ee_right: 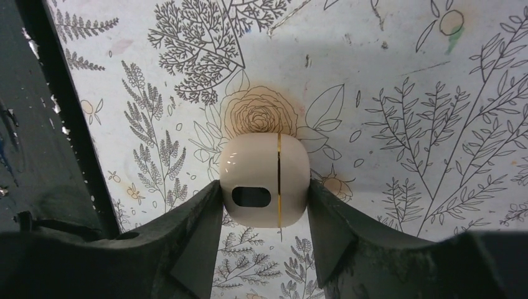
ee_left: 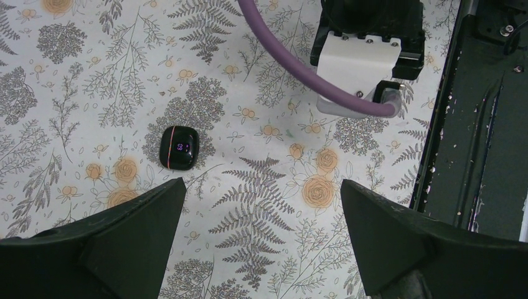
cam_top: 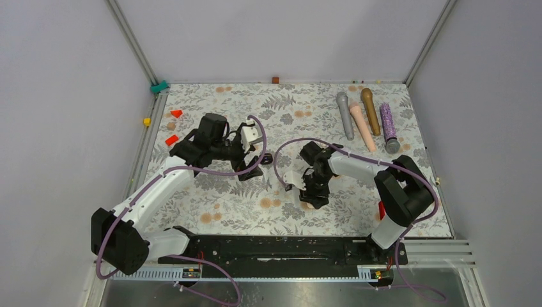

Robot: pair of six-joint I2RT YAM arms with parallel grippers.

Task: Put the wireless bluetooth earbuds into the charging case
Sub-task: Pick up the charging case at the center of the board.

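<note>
now your right tool pinches the charging case at three and nine o'clock, likely steadying it for loading; your left tool gapes wide, empty.

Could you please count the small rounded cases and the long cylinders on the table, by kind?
Small rounded cases: 2 (cream case, black case)
Long cylinders: 4 (grey cylinder, pink cylinder, brown cylinder, purple cylinder)
Total: 6

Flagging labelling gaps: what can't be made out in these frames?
Earbuds: not identifiable in any view; too small or covered.
Charging case interior: right wrist view, closed shell hides it.
Black pod display digits: left wrist view, too small.
</note>
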